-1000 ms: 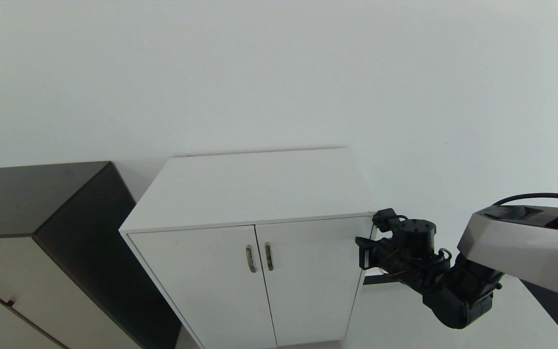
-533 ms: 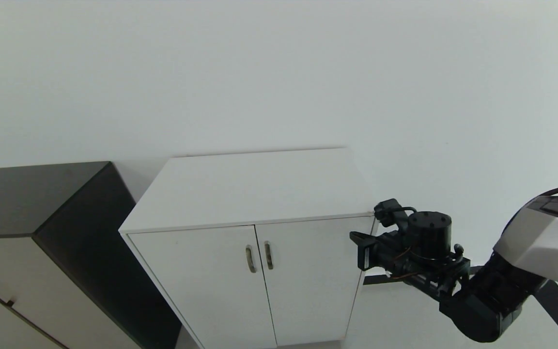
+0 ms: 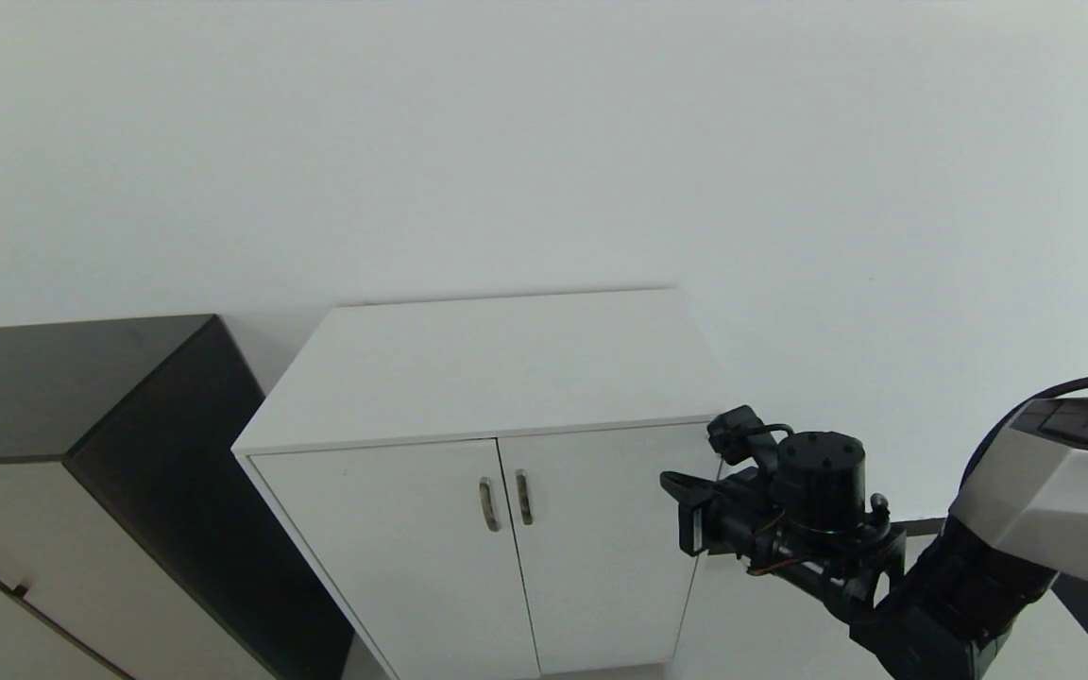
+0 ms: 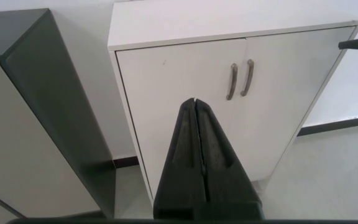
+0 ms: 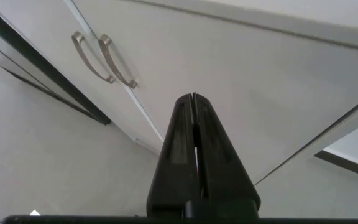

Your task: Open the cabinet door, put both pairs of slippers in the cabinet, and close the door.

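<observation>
The white cabinet (image 3: 506,368) stands against the wall with both doors closed. Its two metal handles (image 3: 504,501) sit side by side at the middle seam. My right gripper (image 3: 683,517) hovers shut and empty in front of the outer part of the right door (image 3: 601,548), well to the right of the handles. In the right wrist view the same gripper (image 5: 193,97) points at that door, with the handles (image 5: 104,59) off to one side. My left gripper (image 4: 195,101) is shut and empty, held back from the cabinet (image 4: 185,81) and facing its left door.
A dark cabinet (image 3: 81,397) with a pale front stands directly left of the white one. A white wall rises behind both. A dark baseboard (image 4: 340,124) runs along the floor to the right of the cabinet, with bare floor (image 4: 328,174) in front.
My right arm has moved left and slightly up across the right door's front, closer to the handles. The cabinet doors have not moved.
</observation>
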Controlling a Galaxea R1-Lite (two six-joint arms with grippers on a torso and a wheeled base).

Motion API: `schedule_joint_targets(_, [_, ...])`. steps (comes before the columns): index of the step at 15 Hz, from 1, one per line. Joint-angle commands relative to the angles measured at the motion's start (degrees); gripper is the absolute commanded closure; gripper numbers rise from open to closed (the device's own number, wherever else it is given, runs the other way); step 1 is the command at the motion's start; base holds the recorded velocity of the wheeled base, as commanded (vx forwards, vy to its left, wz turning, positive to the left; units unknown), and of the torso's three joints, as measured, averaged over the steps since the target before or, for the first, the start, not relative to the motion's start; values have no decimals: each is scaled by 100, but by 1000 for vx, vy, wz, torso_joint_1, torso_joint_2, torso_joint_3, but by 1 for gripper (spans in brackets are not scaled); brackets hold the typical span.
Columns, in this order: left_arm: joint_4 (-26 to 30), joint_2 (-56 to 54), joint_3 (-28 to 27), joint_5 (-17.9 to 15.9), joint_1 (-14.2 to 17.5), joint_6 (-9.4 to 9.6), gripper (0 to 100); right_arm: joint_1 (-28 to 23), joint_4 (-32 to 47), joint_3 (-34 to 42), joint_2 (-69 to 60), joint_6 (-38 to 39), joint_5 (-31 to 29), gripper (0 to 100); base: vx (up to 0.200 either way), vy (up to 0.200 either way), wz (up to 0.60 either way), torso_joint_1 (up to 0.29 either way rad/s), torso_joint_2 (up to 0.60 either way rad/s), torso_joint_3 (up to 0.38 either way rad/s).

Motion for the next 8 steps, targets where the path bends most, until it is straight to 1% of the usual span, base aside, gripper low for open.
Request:
schedule_joint_targets(1, [2,-1,0,1,1,-23,100,3,-155,13,271,-16,-5,100,0,0,0,0,0,0])
schedule_joint_targets(3, [2,-1,0,1,1,-23,100,3,-182,84,210,-42,-66,100,0,0,0,0,0,0])
schedule_joint_targets(5, [2,-1,0,1,1,-23,100,-67,-270,259,183,-51,-260,100,0,0,0,0,0,0])
schedule_joint_targets(7, [2,-1,0,1,1,-23,100,-199,-568,585,113,-139,-286,100,0,0,0,0,0,0])
schedule_joint_targets(8, [2,-1,0,1,1,-14,100,-331,-823,989,-28,-253,-295,100,0,0,0,0,0,0])
